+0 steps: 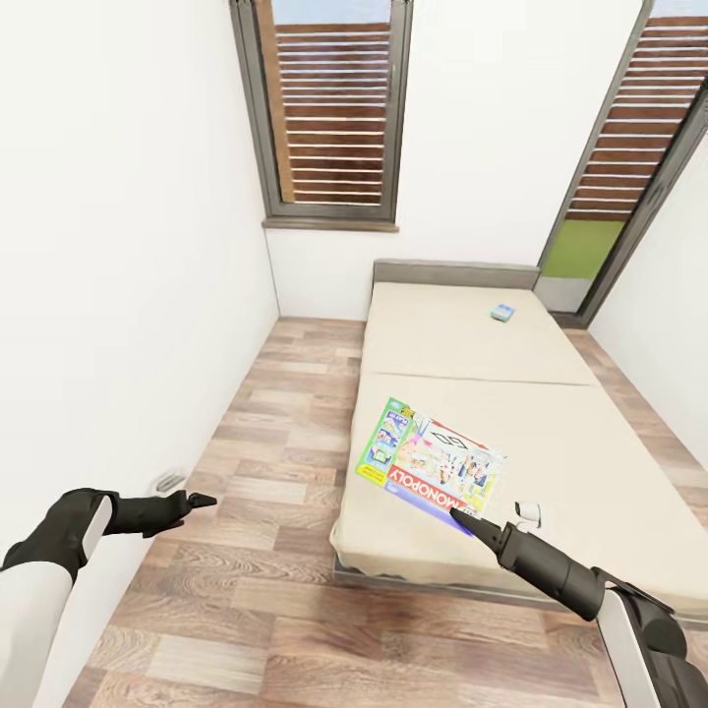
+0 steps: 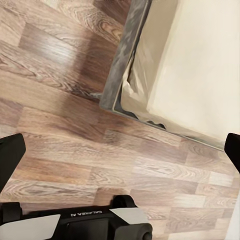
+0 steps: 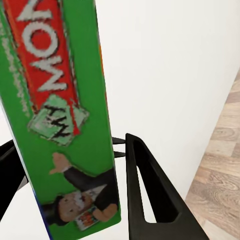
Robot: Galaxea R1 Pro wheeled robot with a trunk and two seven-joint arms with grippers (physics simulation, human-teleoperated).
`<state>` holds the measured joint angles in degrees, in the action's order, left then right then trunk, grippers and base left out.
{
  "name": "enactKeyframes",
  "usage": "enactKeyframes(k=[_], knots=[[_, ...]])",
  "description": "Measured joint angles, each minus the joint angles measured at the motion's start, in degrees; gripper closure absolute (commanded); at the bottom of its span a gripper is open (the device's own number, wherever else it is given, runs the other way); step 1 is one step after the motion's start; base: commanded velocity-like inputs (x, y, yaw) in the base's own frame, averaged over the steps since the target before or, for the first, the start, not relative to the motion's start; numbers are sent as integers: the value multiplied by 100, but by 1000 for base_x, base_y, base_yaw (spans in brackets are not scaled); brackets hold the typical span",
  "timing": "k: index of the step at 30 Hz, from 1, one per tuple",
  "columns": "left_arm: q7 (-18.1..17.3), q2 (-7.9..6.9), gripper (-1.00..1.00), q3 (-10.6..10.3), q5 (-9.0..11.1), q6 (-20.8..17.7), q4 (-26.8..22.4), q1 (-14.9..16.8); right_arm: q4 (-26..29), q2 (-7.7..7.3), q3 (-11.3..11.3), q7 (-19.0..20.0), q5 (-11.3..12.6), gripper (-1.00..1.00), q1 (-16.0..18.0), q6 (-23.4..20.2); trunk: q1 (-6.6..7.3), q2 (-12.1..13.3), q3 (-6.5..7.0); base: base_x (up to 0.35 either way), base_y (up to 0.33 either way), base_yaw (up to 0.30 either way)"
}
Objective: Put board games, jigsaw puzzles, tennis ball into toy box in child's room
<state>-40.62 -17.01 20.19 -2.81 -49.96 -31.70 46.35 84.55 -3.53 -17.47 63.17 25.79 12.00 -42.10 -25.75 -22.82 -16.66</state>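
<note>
A large Monopoly board game (image 1: 430, 456) in green, red and white is held up above the near left part of the bed (image 1: 590, 462), tilted. My right gripper (image 1: 460, 515) is shut on its near edge; in the right wrist view the box's green side (image 3: 65, 100) stands between the black fingers (image 3: 145, 185). A small blue board game (image 1: 502, 312) lies flat on the far half of the mattress. My left gripper (image 1: 202, 500) hangs open over the floor left of the bed, holding nothing. The table, toy box, jigsaw puzzles and tennis ball are out of view.
Wood-plank floor (image 1: 265, 442) runs along the bed's left side between it and the white wall (image 1: 118, 295). Grey-framed windows (image 1: 329, 108) stand behind the grey headboard (image 1: 454, 272). The left wrist view looks down at the bed's corner (image 2: 200, 65) and floor.
</note>
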Motion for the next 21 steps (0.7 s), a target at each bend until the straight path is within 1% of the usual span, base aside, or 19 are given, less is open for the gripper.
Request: enactKeyframes(k=[13,21], knots=[[6,13,-100,0,-4,7,0,0,0,-8,-12,5,1,100,0,-21,0,0,118,0,0,0],[11,18,-100,0,-4,8,0,0,0,-12,-22,9,8,100,0,-28,0,1,129,0,0,0]])
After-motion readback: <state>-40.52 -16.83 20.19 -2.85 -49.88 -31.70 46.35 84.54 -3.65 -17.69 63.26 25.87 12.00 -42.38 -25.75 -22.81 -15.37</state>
